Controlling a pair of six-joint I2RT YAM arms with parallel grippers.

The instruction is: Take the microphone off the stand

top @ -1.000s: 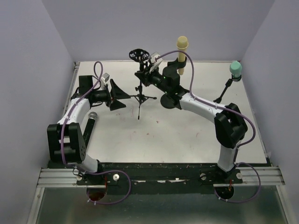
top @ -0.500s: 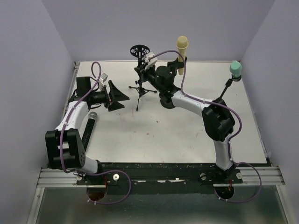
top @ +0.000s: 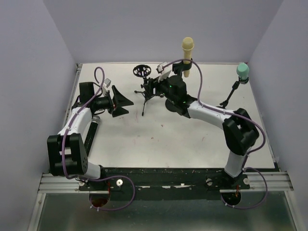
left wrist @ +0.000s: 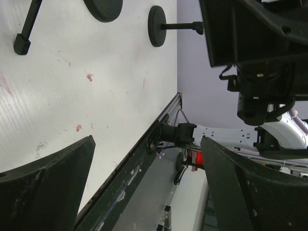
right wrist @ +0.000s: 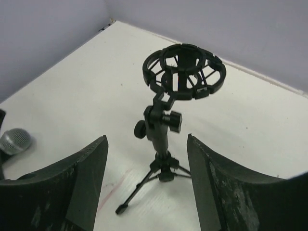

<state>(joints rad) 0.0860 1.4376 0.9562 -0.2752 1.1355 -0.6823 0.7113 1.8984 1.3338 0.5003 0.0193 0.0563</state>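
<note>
Now, with the black, silver-grilled microphone (top: 94,122) lying on the white surface (top: 192,139) beside the left arm (top: 79,118), I should draw the spread, empty right gripper (right wrist: 147,139) straight back, clear of the legs of the black tripod stand (right wrist: 163,122).

1. Overhead camera sits high behind the arm bases (top: 91,169), looking down and forward across the whole table (top: 168,139), pretty far off.
2. Left wrist camera's rolled sideways, low over the table, peeking between its fingers (left wrist: 43,187) toward the front rail (left wrist: 137,166).
3. Right wrist camera stares close-up at the stand (right wrist: 161,127); overhead shows it too, tiny.
</note>
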